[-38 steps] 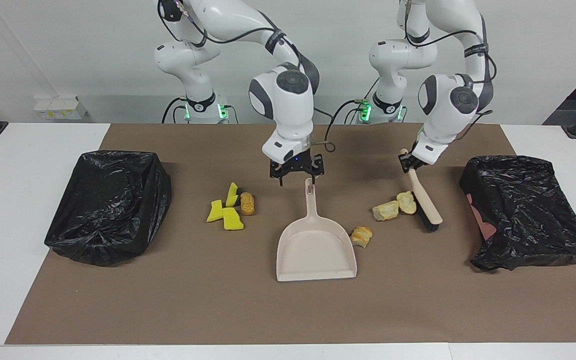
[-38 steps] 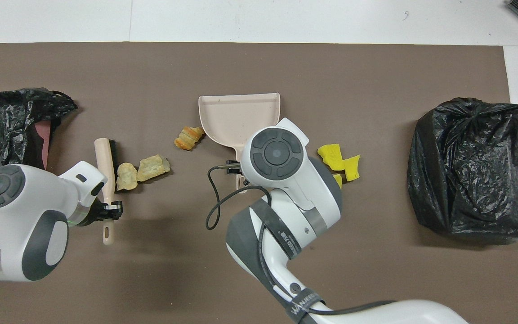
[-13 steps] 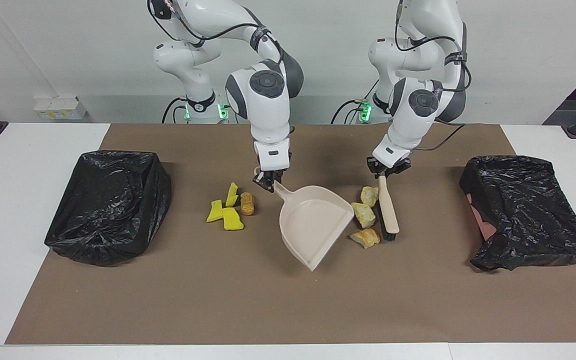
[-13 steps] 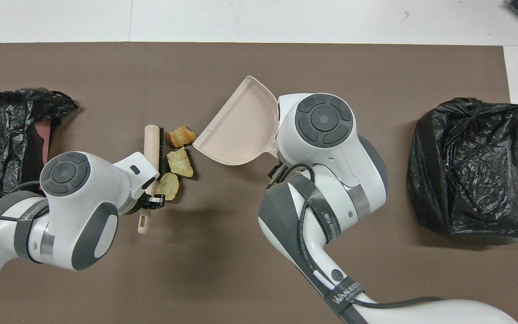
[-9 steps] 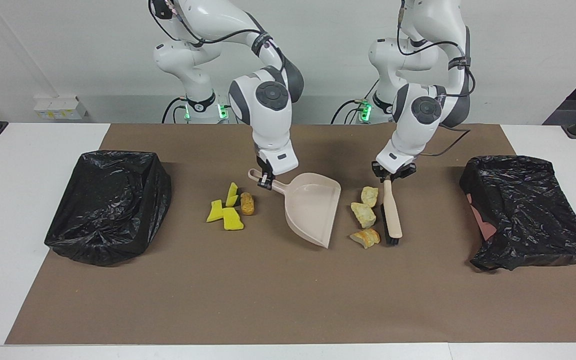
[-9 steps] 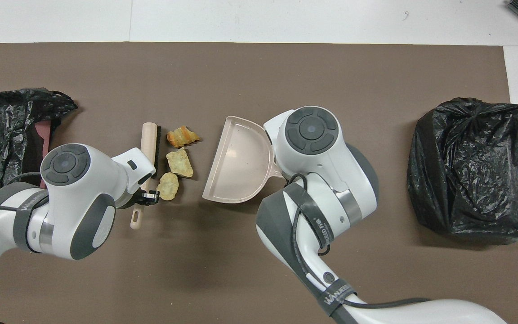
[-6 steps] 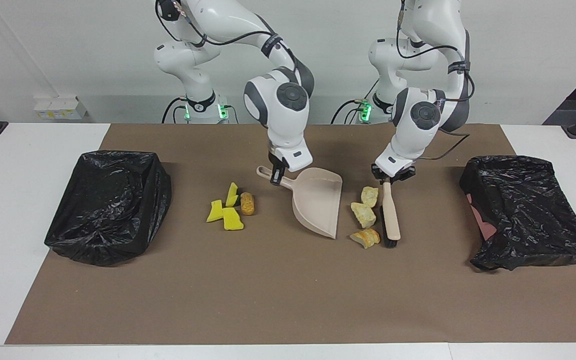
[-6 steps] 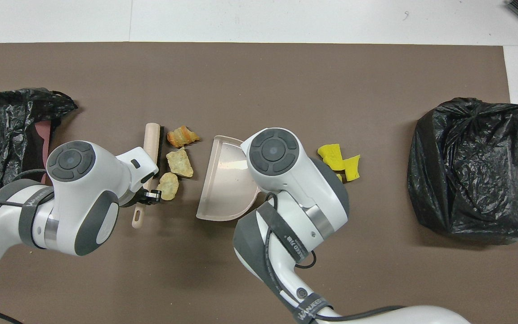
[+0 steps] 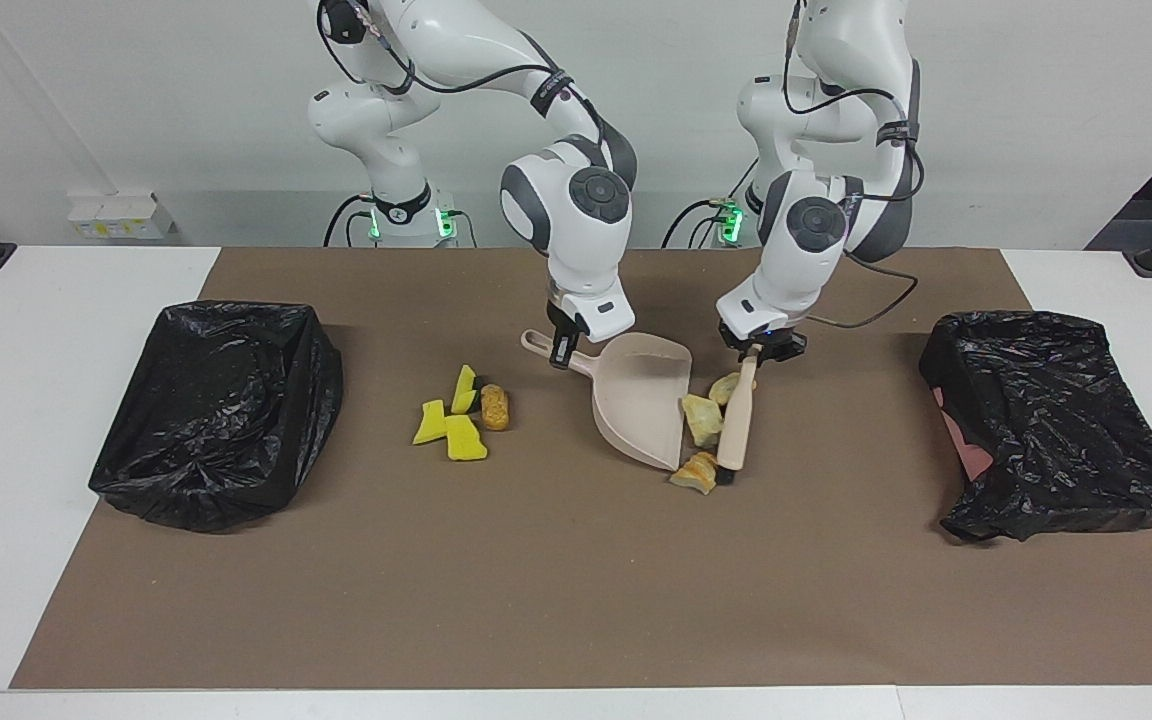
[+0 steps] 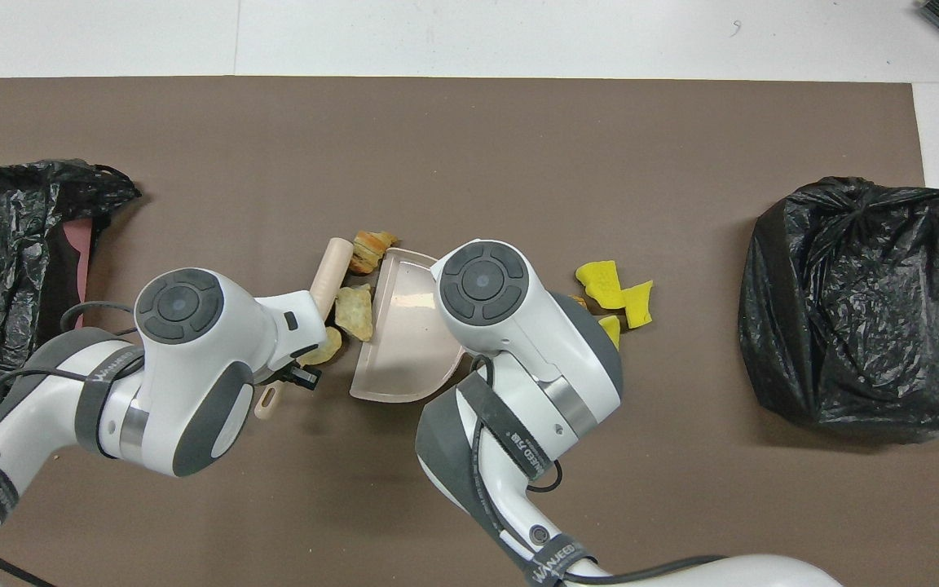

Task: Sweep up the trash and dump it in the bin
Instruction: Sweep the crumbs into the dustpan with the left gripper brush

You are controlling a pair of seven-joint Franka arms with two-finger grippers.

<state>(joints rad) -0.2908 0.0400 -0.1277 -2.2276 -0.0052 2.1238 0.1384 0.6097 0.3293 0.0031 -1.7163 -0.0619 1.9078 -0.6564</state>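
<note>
We note two bins (image 9: 221, 410) (image 9: 1051, 420) at the mat's ends. Right gripper (image 9: 562, 352) clamps the tilted dustpan (image 9: 641, 400); left gripper (image 9: 758, 350) clamps the brush (image 9: 739, 420), pressing tan chunks (image 9: 702, 420) against the pan's mouth. Yellow wedges (image 9: 449, 425) and roll (image 9: 495, 406) lie toward the right arm's end.

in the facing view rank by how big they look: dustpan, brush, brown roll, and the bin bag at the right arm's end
1. Bin bag, by far the largest.
2. Dustpan.
3. Brush, slimmer and shorter than the dustpan.
4. Brown roll, smallest.
All sit at similar depth on the table, so the order looks safe.
</note>
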